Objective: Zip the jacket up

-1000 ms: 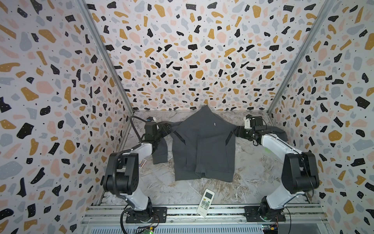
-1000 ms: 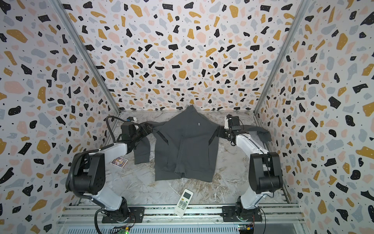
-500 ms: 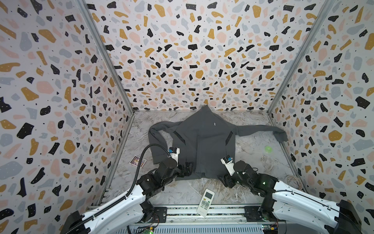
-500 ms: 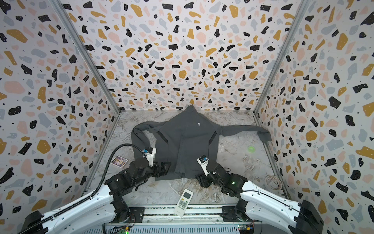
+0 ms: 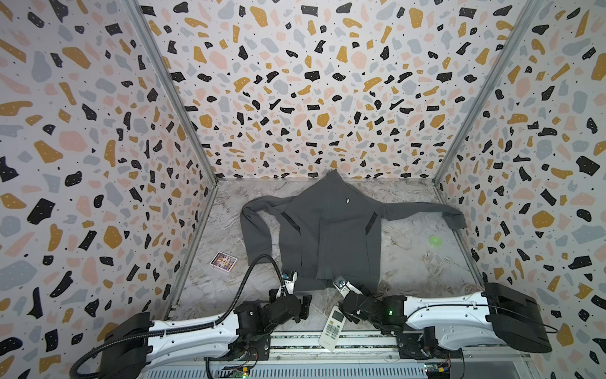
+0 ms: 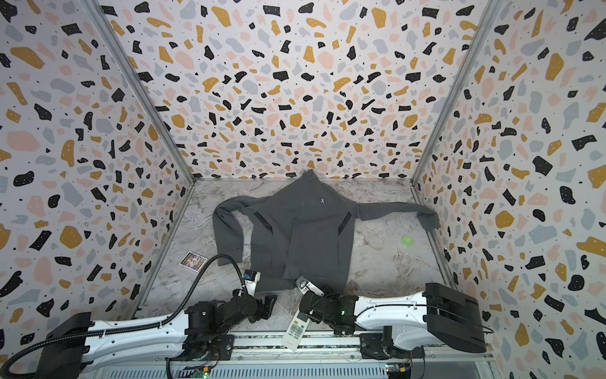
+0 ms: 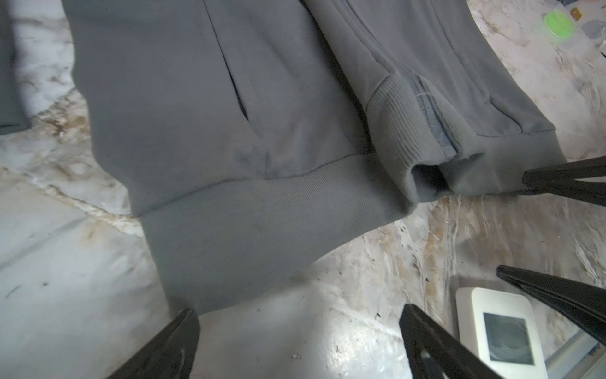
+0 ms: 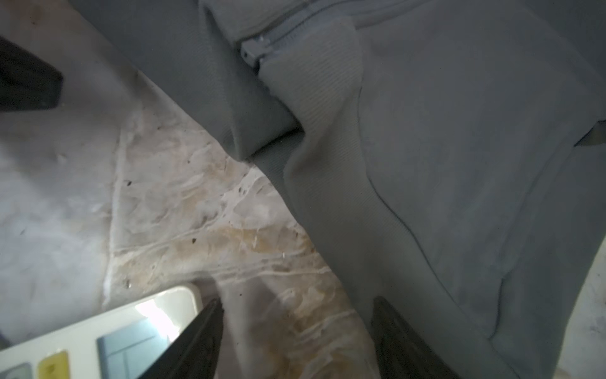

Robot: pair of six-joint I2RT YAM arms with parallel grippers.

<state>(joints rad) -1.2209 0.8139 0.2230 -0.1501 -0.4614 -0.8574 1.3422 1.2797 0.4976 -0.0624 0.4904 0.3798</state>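
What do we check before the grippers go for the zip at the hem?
1. Jacket flat, front up: ok.
2. Left gripper open, empty: ok.
3. Right gripper open, empty: ok.
4. Zip's lower end visible at the hem: ok.
5. Hem corners lined up at the zip: not ok, bunched and overlapping.
6. Remote clear of right gripper: not ok, lies right beside it.

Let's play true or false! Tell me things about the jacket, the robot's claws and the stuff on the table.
1. The jacket lies spread on the table. True.
2. The left gripper grips the jacket. False: it is open and holds nothing.
3. A white remote lies by the table's front edge. True.
4. The green disc sits on the jacket. False: it lies on bare table beside it.
5. The right gripper is open. True.
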